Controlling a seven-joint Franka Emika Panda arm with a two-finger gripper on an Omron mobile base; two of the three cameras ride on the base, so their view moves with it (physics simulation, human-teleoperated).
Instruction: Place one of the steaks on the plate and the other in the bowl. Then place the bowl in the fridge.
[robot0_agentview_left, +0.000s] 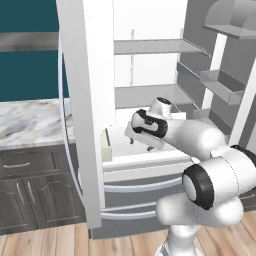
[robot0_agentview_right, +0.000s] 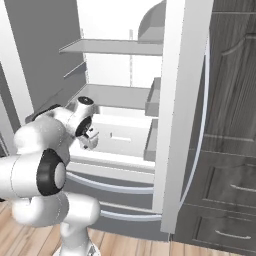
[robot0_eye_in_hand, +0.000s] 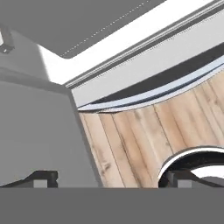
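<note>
The fridge (robot0_agentview_left: 150, 47) stands open in front of me, its white shelves (robot0_agentview_right: 115, 47) bare in what I can see. My gripper (robot0_agentview_left: 139, 144) hangs in front of the fridge's lower compartment (robot0_agentview_right: 120, 132), pointing down. In the right base view the gripper (robot0_agentview_right: 90, 141) sits just left of that compartment. In the hand view the gripper (robot0_eye_in_hand: 109, 181) is open, its two dark fingertips (robot0_eye_in_hand: 41, 178) far apart with nothing between them, looking down at the wooden floor (robot0_eye_in_hand: 131, 135) and the fridge's bottom edge. The steaks, the plate and the bowl are out of view.
The fridge's left door (robot0_agentview_left: 85, 125) swings out toward me, and the right door (robot0_agentview_right: 180, 100) carries grey bins (robot0_agentview_left: 222, 85). A marble counter (robot0_agentview_left: 30, 125) over dark cabinets (robot0_agentview_left: 35, 190) lies left of the fridge. Tall dark cabinets (robot0_agentview_right: 230, 150) stand right of it.
</note>
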